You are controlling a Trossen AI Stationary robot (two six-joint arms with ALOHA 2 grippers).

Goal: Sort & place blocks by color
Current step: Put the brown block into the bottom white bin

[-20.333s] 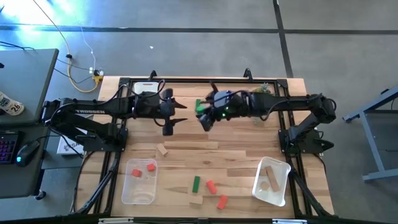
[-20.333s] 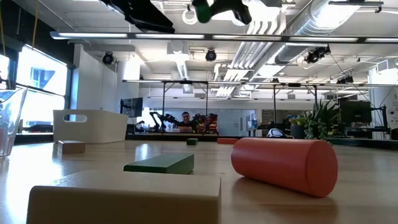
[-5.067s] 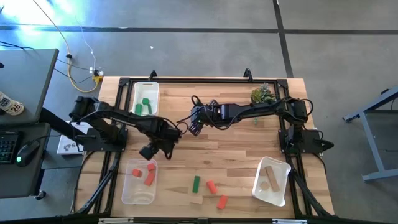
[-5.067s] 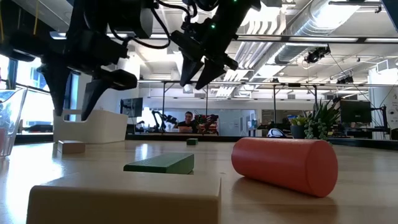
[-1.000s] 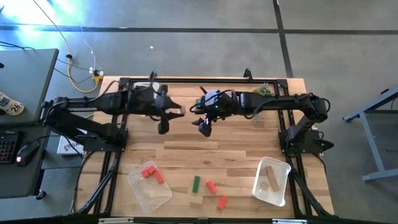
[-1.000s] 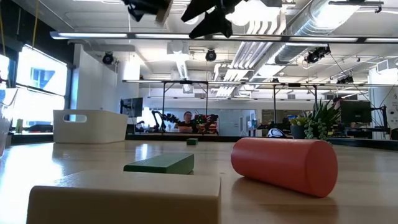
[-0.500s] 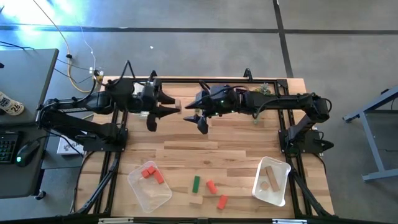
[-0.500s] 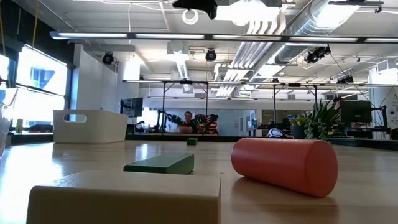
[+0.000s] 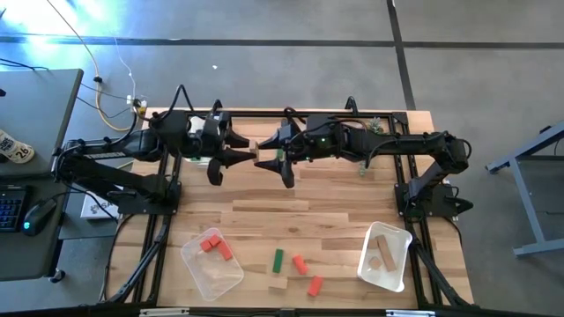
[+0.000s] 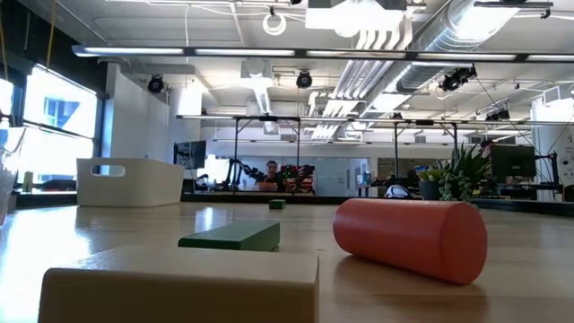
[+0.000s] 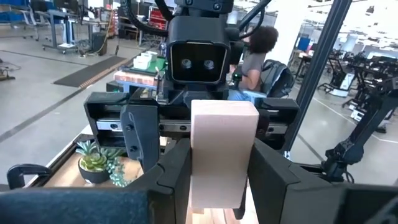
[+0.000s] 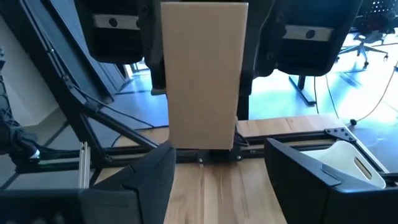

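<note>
From above, you see both arms stretched toward each other over the far middle of the wooden table point(image 9: 352, 220). The left gripper point(image 9: 249, 151) and the right gripper point(image 9: 267, 151) meet tip to tip, and a small tan block point(image 9: 253, 145) sits between them, its long axis standing upright. Nearer you, a clear tray point(image 9: 211, 260) holds three red blocks point(image 9: 215, 246). A green bar point(image 9: 278, 259) lies with its long axis running front to back, beside two more red blocks point(image 9: 304, 273) and a tan block point(image 9: 278, 283). A white tray point(image 9: 386, 255) at the right front holds tan blocks point(image 9: 385, 252). A small plant point(image 9: 374, 129) stands at the far right corner.

From table height, you see no gripper. The green bar point(image 10: 230, 236) lies flat, its length running away from you in this view. A red cylinder point(image 10: 411, 238) lies on its side just beside it, and a tan block point(image 10: 179, 283) fills the foreground. A white bin point(image 10: 130, 181) stands far left.

From the left wrist, the left gripper point(image 11: 217, 180) is clamped narrowly on the tan block point(image 11: 222, 152), which stands upright in front of the other arm's fingers point(image 11: 142, 140).

From the right wrist, the tan block point(image 12: 202, 74) stands upright with its broad face to you, between the right gripper's point(image 12: 221, 171) fingers point(image 12: 155, 177), which stand wide on either side without touching it.
</note>
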